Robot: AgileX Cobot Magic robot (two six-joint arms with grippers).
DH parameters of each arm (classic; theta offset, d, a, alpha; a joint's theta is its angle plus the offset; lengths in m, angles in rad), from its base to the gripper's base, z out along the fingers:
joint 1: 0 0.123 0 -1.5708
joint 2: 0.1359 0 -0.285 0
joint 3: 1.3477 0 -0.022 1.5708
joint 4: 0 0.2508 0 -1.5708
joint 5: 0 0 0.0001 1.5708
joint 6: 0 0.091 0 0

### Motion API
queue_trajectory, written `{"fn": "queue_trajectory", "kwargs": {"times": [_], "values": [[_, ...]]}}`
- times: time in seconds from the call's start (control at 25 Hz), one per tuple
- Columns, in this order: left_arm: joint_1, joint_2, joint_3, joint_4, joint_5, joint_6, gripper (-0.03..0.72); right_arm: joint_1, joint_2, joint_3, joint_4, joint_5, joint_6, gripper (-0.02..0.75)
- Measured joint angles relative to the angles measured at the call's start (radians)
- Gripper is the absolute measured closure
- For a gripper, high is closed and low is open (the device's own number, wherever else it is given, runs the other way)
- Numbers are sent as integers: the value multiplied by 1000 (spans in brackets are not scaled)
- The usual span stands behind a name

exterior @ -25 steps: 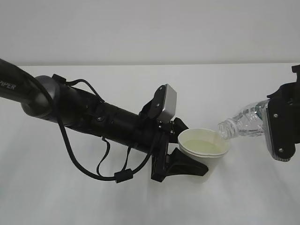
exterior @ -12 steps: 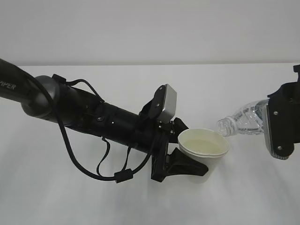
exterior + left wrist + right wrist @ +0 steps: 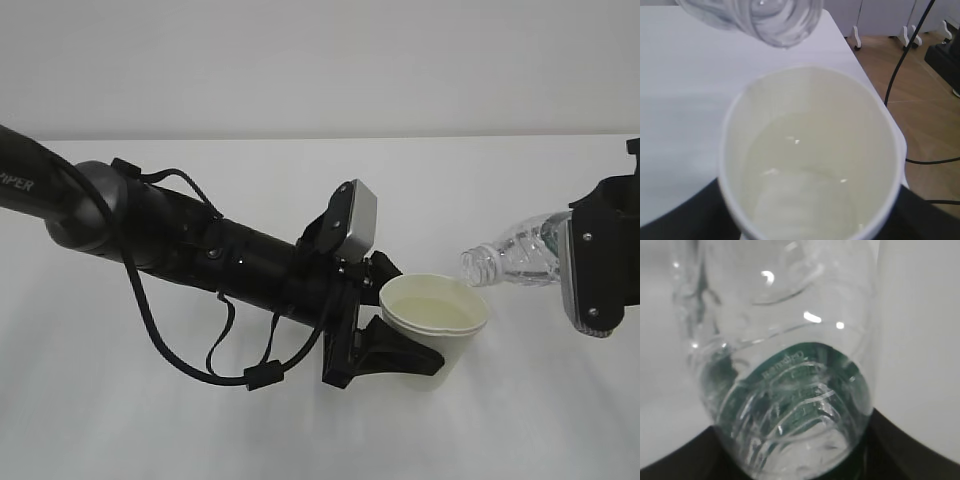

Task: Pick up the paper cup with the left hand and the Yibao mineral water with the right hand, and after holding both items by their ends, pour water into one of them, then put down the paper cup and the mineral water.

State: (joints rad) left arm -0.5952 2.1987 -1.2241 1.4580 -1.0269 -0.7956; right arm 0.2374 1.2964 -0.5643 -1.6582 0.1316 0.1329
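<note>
Bottle long axis near-horizontal, mouth just right of and above cup rim. Right gripper clamps bottle base; left gripper clamps cup.

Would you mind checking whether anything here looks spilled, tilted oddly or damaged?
Nothing stands out. The paper cup tilts toward the bottle in the left gripper with water inside, and the white table shows no puddle. The Yibao mineral water is tipped neck-down beside the rim in the right gripper, as pouring requires.
</note>
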Motion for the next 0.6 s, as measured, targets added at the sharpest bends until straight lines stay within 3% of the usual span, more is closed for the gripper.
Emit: {"fn": "queue_trajectory", "kwargs": {"times": [0.6], "values": [[0, 0, 0, 0, 0, 0, 211, 0, 0, 0, 0, -12, 68, 309]]}}
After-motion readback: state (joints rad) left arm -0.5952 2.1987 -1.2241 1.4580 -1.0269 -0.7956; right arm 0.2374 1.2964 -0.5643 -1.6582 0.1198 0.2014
